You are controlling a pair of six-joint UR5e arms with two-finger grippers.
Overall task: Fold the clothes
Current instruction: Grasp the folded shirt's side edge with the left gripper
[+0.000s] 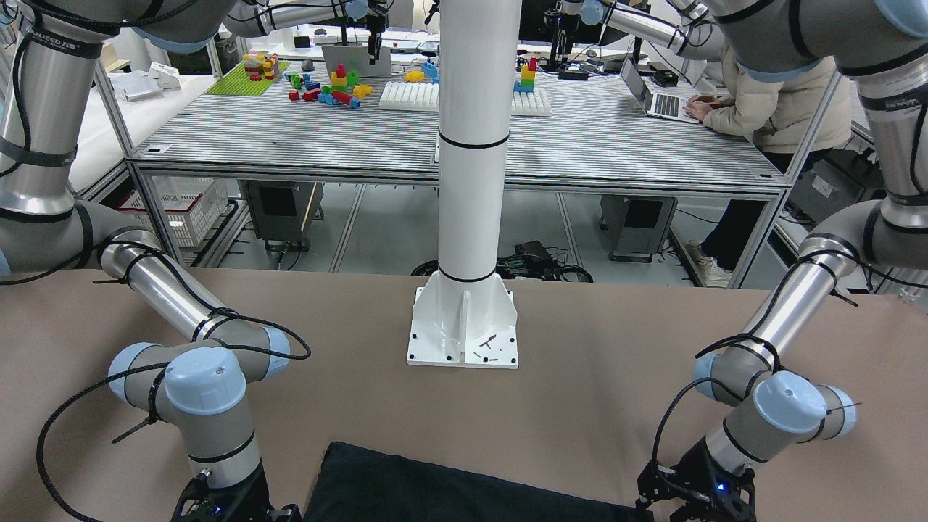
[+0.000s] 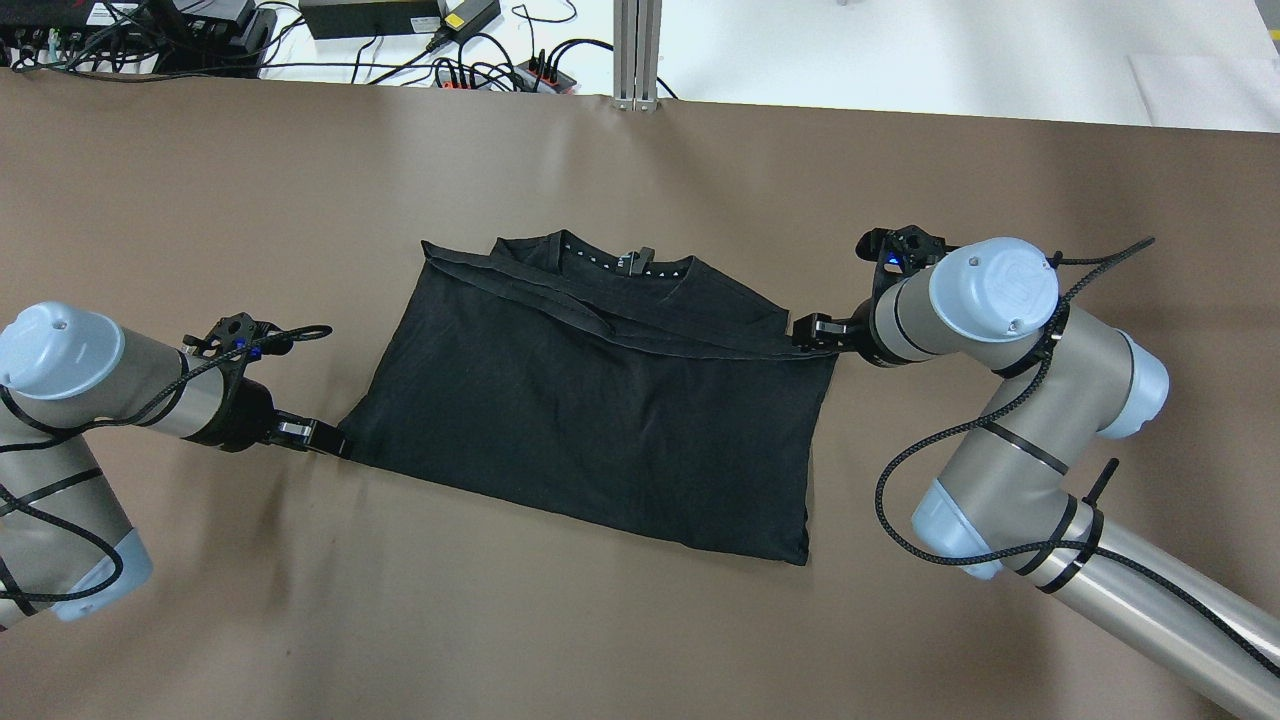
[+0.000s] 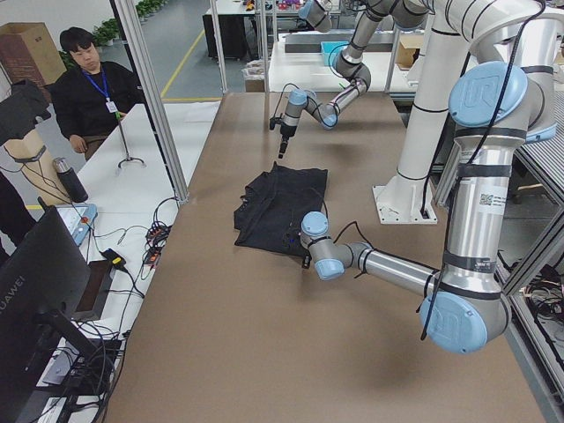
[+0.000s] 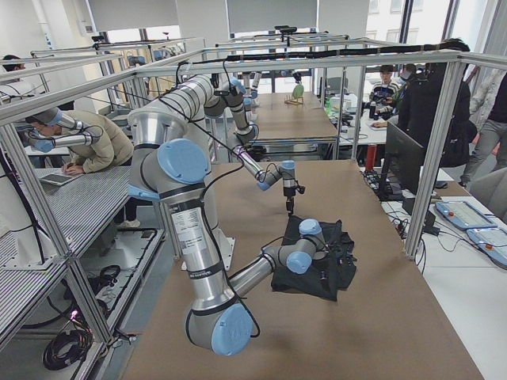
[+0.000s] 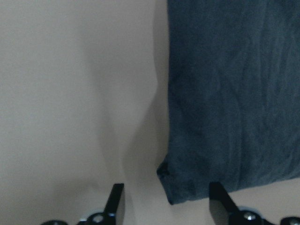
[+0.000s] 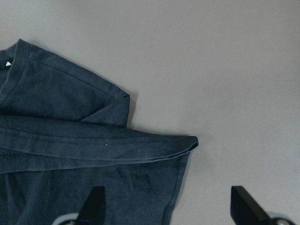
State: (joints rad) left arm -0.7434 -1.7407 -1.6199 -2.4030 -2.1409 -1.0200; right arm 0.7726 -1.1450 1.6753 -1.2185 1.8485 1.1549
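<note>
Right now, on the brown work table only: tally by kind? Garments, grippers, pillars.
black garment: 1
grippers: 2 (left gripper, right gripper, both open at the garment's edges)
white pillar: 1
Total: 4

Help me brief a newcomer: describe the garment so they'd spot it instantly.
Start at the brown table with its white pillar. Between the left gripper and right gripper lies the garment, the only cloth there: black, flat, roughly rectangular, its neckline showing at one edge.
</note>
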